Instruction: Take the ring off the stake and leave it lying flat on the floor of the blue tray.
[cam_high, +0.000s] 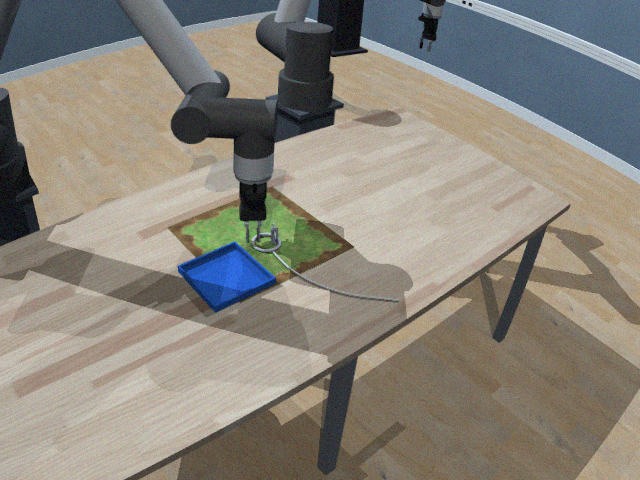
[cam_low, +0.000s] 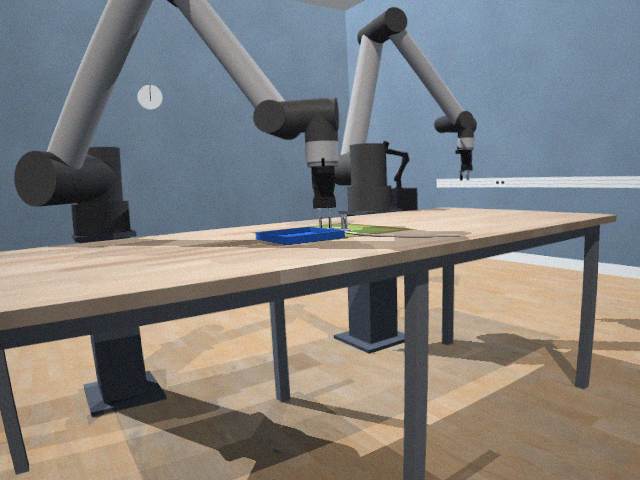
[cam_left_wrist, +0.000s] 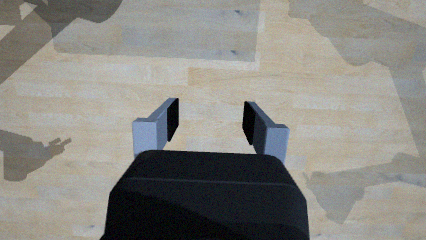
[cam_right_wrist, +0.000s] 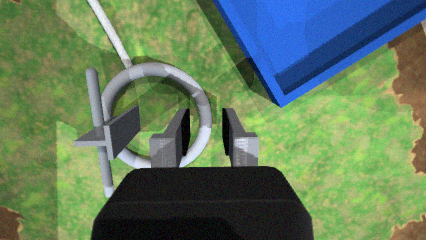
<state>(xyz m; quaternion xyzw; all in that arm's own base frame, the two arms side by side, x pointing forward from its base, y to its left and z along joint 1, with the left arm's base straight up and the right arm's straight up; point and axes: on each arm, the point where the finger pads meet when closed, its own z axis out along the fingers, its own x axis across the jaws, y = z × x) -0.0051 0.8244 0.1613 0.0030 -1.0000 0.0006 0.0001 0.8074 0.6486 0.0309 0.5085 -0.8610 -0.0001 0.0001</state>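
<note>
A grey ring (cam_high: 266, 250) (cam_right_wrist: 155, 69) lies low around the grey stake (cam_high: 274, 232) (cam_low: 344, 221), which has a crossbar (cam_right_wrist: 93, 90) at its top. A thin pale cord (cam_high: 330, 289) (cam_right_wrist: 110, 35) runs from the ring. My right gripper (cam_high: 253, 239) (cam_low: 325, 224) (cam_right_wrist: 206, 122) points down, part open, with one finger inside the ring and one outside; the ring's rim shows between the fingertips. Whether they touch it is unclear. The blue tray (cam_high: 245, 295) (cam_low: 299, 239) (cam_right_wrist: 258, 62) is empty. My left gripper (cam_high: 425, 47) (cam_low: 464, 176) (cam_left_wrist: 211, 113) is open and empty, far away.
The green and brown mat (cam_high: 315, 242) (cam_right_wrist: 325, 165) lies under the ring and stake, and the tray overlaps its edge. The cord crosses the wooden table (cam_high: 454, 191) (cam_low: 180, 263) toward its front edge. The stake's crossbar stands close beside my right gripper.
</note>
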